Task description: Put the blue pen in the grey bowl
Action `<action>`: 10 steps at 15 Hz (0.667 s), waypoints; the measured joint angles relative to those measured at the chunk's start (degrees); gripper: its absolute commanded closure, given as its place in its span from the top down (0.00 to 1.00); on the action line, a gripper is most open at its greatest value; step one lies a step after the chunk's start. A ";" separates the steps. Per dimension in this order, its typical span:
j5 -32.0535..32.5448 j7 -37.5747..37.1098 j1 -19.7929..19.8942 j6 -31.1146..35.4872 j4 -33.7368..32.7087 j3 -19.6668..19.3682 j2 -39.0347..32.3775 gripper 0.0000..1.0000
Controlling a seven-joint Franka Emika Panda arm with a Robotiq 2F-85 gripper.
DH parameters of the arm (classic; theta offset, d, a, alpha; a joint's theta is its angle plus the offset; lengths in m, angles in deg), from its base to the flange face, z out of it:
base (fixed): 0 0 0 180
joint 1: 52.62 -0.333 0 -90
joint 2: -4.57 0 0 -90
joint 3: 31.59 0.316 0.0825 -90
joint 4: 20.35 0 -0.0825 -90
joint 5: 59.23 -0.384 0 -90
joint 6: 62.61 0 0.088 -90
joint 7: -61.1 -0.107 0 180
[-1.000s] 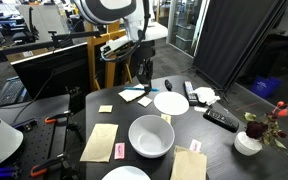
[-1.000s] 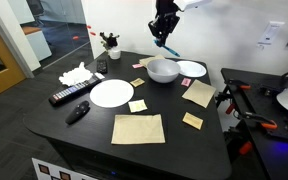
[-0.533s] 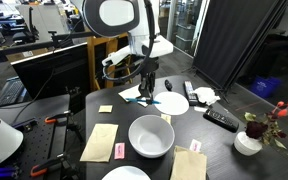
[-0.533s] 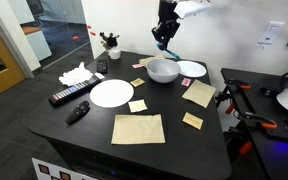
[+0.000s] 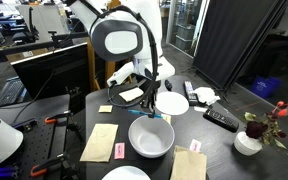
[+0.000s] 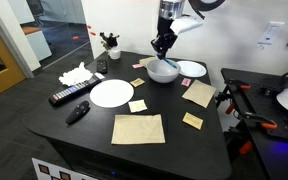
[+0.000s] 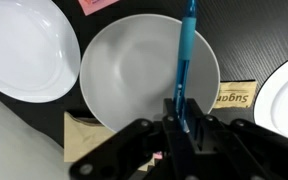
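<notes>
Blue pen pinched tight in my tool, shaft pointing to twelve o'clock, hanging right over the grey bowl; beyond, white plate at ten o'clock on the counter.

- The thin, straight teal-blue pen is clamped near one end between the fingers of the gripper. In the wrist view it runs straight away from the fingers across one side of the bowl, and its far end passes beyond the rim. It is held over the bowl; contact with the bowl cannot be told.
- The large, deep, round pale grey-white bowl has a smooth inside and a thick rim. In both exterior views it stands upright on the black table, directly under the pen.
</notes>
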 measured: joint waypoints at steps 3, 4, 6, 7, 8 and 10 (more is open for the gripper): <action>-1.60 0.03 0.09 1.85 -0.22 -0.74 -2.17 0.04; -1.92 0.03 0.09 2.24 -0.38 -1.02 -2.73 0.04; -2.67 0.03 0.09 2.89 -0.75 -1.63 -3.63 0.04; -3.06 0.03 0.09 3.16 -0.94 -1.95 -3.98 0.04; -3.48 0.03 0.09 3.37 -1.12 -2.24 -4.27 0.27; -3.86 0.01 0.07 3.61 -1.39 -2.81 -4.64 0.49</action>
